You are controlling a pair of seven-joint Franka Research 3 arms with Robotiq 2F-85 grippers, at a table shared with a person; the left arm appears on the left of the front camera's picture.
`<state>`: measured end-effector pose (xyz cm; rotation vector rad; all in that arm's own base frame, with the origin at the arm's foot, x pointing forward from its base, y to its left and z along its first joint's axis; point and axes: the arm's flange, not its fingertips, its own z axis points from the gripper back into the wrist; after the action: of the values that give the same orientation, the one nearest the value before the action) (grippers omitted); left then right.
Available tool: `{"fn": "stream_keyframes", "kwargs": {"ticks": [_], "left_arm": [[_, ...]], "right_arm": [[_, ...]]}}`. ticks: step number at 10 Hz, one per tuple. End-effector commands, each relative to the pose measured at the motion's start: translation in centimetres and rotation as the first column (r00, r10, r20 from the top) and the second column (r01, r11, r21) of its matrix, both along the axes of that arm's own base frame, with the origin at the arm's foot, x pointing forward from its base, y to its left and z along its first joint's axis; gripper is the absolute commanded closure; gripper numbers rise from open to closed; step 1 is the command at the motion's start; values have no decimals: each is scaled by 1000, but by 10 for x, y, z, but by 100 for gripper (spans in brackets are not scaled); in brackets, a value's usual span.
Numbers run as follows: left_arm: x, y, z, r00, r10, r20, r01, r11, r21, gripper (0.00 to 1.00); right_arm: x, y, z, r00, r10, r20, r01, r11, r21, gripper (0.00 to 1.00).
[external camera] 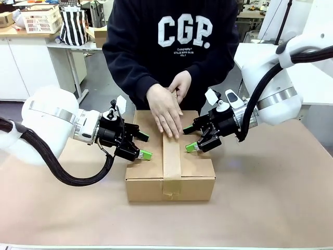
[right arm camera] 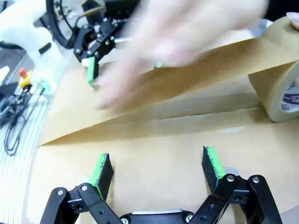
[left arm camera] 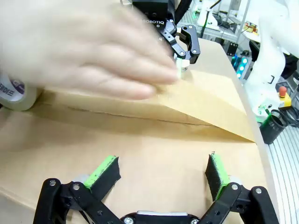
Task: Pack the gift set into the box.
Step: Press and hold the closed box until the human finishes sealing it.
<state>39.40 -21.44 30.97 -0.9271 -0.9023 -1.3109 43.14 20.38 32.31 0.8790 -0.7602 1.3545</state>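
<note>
Both arms are white with rounded joint housings and a polished silver band at each wrist. A black corrugated cable sleeve loops beneath the left arm; black cables run along the right arm. The left gripper point(external camera: 143, 145) and right gripper point(external camera: 189, 138) are black linkage types with visible pivot screws and green finger pads point(left arm camera: 103, 171); "ROBOTIQ" lettering marks the right gripper's body. The person point(external camera: 171, 47) wears a dark navy sweatshirt, long sleeves, with white "CGP." lettering.
</note>
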Motion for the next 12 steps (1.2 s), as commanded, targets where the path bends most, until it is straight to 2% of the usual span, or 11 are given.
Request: {"fn": "stream_keyframes", "kwargs": {"ticks": [1, 12], "left_arm": [[-3, 0, -2, 1000, 4, 4, -4, 1000, 16, 0], [-3, 0, -2, 1000, 4, 4, -4, 1000, 16, 0]], "right_arm": [[1, 0, -4, 1000, 2, -3, -2, 1000, 0, 0], [1, 0, -4, 1000, 2, -3, -2, 1000, 0, 0]]}}
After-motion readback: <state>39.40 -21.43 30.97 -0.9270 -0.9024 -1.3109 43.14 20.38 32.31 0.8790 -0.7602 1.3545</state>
